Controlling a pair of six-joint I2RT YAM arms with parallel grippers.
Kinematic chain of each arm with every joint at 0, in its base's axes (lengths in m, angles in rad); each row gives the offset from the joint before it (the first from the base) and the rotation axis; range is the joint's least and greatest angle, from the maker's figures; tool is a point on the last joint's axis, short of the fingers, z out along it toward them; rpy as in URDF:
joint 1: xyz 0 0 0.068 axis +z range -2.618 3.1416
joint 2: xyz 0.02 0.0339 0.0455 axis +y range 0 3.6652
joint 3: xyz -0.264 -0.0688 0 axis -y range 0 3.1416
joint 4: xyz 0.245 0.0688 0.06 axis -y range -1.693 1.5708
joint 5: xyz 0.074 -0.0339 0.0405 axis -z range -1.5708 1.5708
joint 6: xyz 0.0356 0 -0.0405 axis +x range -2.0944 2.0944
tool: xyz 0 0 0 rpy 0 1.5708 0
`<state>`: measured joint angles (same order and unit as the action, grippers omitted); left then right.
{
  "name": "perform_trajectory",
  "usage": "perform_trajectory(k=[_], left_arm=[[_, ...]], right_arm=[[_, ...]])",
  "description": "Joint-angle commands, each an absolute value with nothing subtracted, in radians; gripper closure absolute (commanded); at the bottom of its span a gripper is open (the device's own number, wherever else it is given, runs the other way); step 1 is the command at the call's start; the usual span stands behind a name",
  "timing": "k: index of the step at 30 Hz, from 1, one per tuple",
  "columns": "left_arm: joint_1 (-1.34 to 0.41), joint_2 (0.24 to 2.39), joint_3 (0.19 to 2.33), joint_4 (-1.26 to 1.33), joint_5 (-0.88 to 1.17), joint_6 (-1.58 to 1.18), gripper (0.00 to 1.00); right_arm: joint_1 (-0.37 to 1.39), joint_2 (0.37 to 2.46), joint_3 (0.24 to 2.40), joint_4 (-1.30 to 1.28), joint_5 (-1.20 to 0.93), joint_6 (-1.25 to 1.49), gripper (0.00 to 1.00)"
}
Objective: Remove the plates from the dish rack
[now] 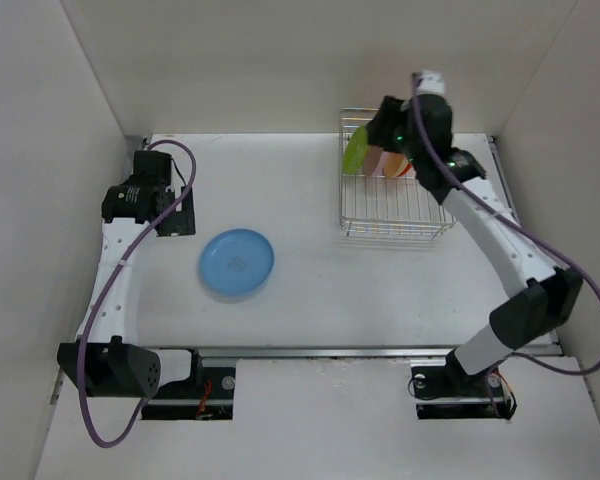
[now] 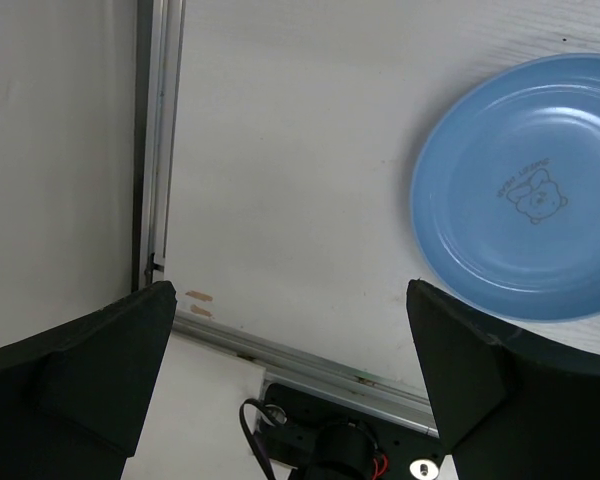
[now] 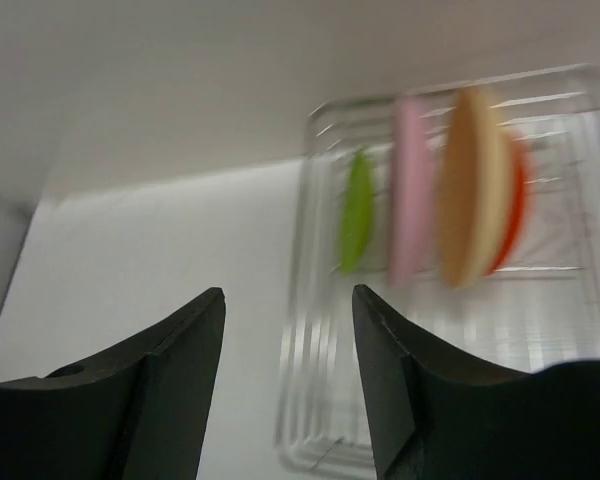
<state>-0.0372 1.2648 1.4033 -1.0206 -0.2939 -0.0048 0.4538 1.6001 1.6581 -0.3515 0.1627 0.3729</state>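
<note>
Left wrist alone shows bear print w/ unreadable lettering on blue plate point(image 2: 525, 190), flat on surface point(image 2: 280, 150) at 2 o'clock; left fingers point(image 2: 100, 360) wide, empty. Right wrist, blurred: green plate point(image 3: 357, 212), pink plate point(image 3: 410, 190), tan plate point(image 3: 470, 200), orange-red plate point(image 3: 518, 200) on edge in dish rack point(image 3: 330, 400) at 1 o'clock; right fingers point(image 3: 170, 370) parted, empty.

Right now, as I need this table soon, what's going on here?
Two robot arms are loading plates into a wire dish rack. The blue plate lies flat on the table near the open left gripper. The green, pink, tan and orange-red plates stand on edge in the rack, and the right gripper moves fast above them, half open and empty.
</note>
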Motion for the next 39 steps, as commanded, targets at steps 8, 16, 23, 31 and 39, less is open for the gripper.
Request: perform_trajectory(k=[8, 16, 23, 31, 39], left_arm=[[-0.031, 1.276, 1.434, -1.022, -0.290, 0.002, 0.00], [-0.031, 1.373, 1.454, -1.048, 0.110, 0.196, 0.00], [-0.107, 1.469, 1.485, -1.106, 0.465, 0.364, 0.00], [-0.141, 1.529, 1.466, -1.060, 0.477, 0.331, 0.00], [-0.141, 1.529, 1.466, -1.060, 0.430, 0.322, 0.00]], right_arm=[[0.144, 1.722, 1.698, -0.385, 0.414, 0.364, 0.62], [0.045, 1.922, 1.818, -0.351, 0.148, 0.364, 0.62], [0.035, 1.989, 1.818, -0.282, 0.066, 0.364, 0.61], [0.035, 2.097, 1.873, -0.245, 0.041, 0.364, 0.61], [0.035, 2.171, 1.971, -0.278, 0.093, 0.364, 0.74]])
